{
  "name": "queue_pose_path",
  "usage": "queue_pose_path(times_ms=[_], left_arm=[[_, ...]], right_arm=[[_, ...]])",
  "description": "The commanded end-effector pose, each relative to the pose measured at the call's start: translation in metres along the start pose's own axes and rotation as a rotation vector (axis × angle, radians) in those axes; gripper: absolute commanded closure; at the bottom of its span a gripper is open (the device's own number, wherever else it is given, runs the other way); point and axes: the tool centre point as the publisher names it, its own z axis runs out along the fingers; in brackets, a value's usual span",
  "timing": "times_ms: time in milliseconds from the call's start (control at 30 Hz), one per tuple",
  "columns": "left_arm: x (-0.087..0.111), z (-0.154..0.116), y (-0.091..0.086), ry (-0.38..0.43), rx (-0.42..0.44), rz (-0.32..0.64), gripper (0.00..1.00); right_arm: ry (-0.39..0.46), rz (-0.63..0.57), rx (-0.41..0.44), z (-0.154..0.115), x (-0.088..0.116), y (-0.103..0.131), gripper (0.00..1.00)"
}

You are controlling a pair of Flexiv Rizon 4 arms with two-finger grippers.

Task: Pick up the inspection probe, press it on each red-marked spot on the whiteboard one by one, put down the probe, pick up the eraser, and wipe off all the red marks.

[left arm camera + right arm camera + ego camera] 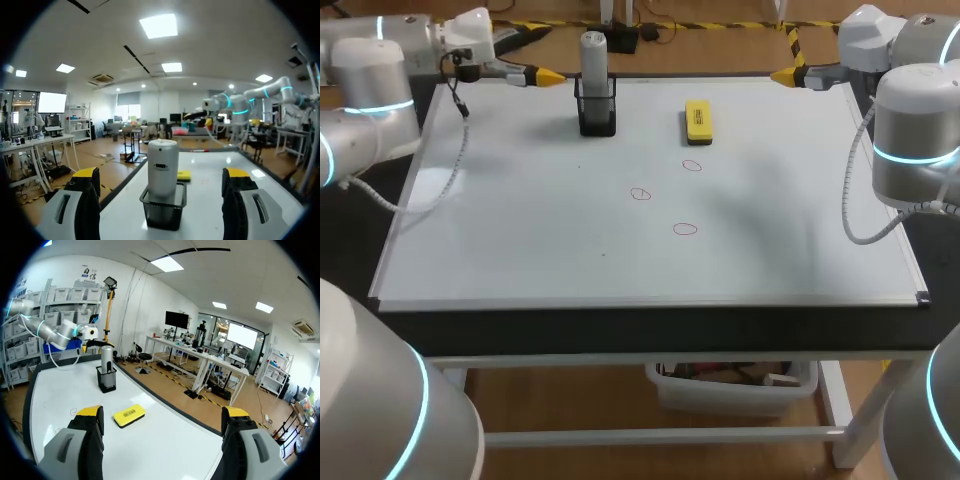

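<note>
Standing in a black mesh holder (597, 118), the grey cylindrical probe (593, 55) neighbours a yellow rectangular eraser (698, 122) on the glossy whiteboard (520, 230); left and right jaws gape open.

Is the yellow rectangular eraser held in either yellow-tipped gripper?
No, the yellow rectangular eraser lies flat on the whiteboard, apart from the open left gripper and the open right gripper.

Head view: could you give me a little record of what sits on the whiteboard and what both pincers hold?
Probe: upright in black mesh holder, far side of whiteboard
Eraser: yellow, lying flat right of the holder
Red marks: three small rings, mid-board
Left pincer: open, empty, short of the probe
Right pincer: open, empty, at far right corner
</note>
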Motion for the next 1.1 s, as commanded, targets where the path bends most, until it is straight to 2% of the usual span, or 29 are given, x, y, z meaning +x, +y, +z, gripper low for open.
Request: queue_pose_path(times_ms=[33, 533, 1100], left_arm=[[-0.007, 0.016, 0.007, 0.181, 0.016, -0.008, 0.0], [-0.012, 0.048, 0.015, 0.22, 0.025, -0.029, 0.0], [-0.008, 0.083, 0.024, 0.18, 0.038, -0.091, 0.0]], right_arm=[[0.001, 0.0, 0.001, 0.0, -0.001, 0.0, 0.0], [0.001, 0.0, 0.001, 0.0, -0.001, 0.0, 0.0], [0.001, 0.0, 0.001, 0.0, -0.001, 0.0, 0.0]])
